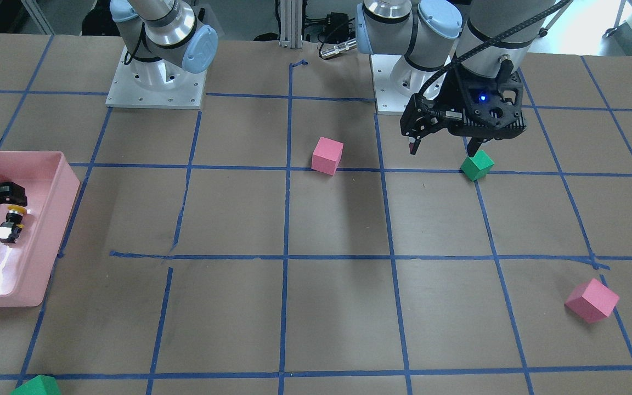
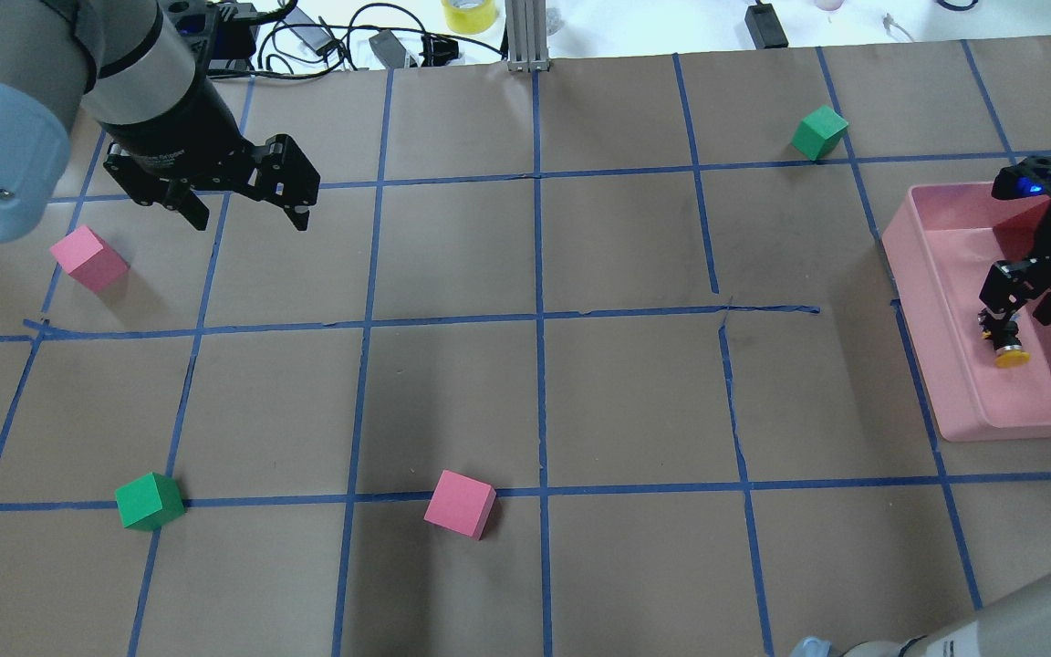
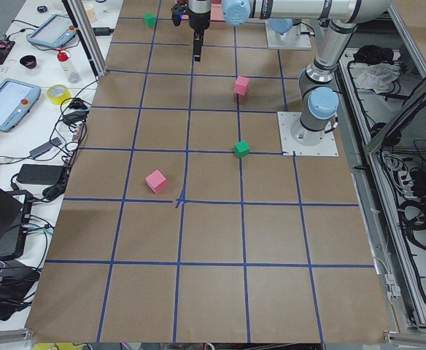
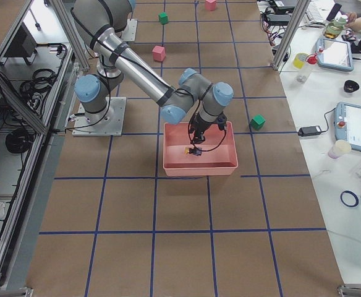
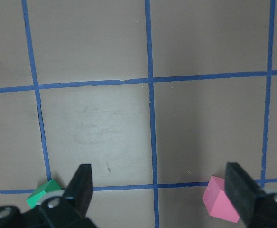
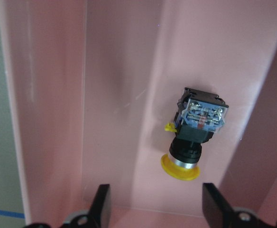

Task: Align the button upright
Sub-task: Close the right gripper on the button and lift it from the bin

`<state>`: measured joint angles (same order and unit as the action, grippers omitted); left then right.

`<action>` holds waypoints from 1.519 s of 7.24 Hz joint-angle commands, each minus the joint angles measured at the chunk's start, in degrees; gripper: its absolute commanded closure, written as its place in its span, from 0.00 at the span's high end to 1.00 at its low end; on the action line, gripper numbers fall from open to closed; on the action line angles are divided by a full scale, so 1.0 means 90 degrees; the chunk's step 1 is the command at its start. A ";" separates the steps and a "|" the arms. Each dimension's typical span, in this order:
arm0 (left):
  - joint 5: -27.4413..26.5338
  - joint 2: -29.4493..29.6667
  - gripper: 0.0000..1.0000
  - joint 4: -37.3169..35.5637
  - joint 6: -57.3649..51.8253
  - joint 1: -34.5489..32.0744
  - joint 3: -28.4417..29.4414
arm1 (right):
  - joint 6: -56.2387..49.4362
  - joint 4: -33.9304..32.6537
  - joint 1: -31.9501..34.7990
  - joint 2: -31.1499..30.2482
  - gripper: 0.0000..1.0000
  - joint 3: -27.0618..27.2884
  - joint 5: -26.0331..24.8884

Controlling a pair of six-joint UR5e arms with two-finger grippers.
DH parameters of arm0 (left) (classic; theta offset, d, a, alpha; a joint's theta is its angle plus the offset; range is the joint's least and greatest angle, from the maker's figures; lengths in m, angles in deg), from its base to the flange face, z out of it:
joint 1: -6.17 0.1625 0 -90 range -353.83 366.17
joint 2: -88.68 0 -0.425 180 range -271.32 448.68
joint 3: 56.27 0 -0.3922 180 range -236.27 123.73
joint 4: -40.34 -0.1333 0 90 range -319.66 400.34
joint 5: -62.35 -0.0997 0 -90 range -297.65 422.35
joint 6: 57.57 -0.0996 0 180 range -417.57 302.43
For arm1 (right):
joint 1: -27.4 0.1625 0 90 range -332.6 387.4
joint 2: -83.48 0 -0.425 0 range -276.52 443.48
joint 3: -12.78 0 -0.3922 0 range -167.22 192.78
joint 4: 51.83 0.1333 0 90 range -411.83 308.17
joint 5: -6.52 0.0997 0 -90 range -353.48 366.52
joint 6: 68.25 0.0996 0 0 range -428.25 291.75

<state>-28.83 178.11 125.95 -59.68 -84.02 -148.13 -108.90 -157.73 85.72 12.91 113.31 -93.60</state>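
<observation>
button (image 6: 193, 142) on its side in pink tray (image 6: 53, 95) at tabletop's (image 2: 580, 392) right edge | right tool (image 6: 157, 192) spread above it | left tool (image 5: 160, 171) spread | close across black body, not cap, then tip upright

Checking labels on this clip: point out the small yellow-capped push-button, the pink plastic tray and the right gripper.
yellow-capped push-button (image 6: 188, 145), right wrist view, black body.
pink plastic tray (image 2: 922, 338), overhead view, side wall.
right gripper (image 6: 155, 190), right wrist view, midway between fingertips.

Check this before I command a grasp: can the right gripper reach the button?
Likely yes: the right gripper hangs open over the button lying sideways in the tray, nothing between them.
</observation>
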 commanded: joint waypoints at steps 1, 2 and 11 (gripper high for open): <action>0.0014 -0.0005 1.00 0.0000 0.0000 0.0070 -0.0008 | -0.0171 -0.0826 -0.0025 0.0175 1.00 0.0195 -0.0008; 0.0014 -0.0005 1.00 0.0000 0.0000 0.0070 -0.0008 | -0.0171 -0.1111 -0.0045 0.0253 1.00 0.0303 -0.0008; 0.0023 -0.0005 1.00 -0.0010 0.0000 0.0090 -0.0008 | 0.0825 -0.1212 -0.0201 0.0372 0.00 0.0754 -0.0038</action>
<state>-28.63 178.07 125.86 -59.68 -83.15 -148.16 -101.52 -168.78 83.95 16.36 120.56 -93.96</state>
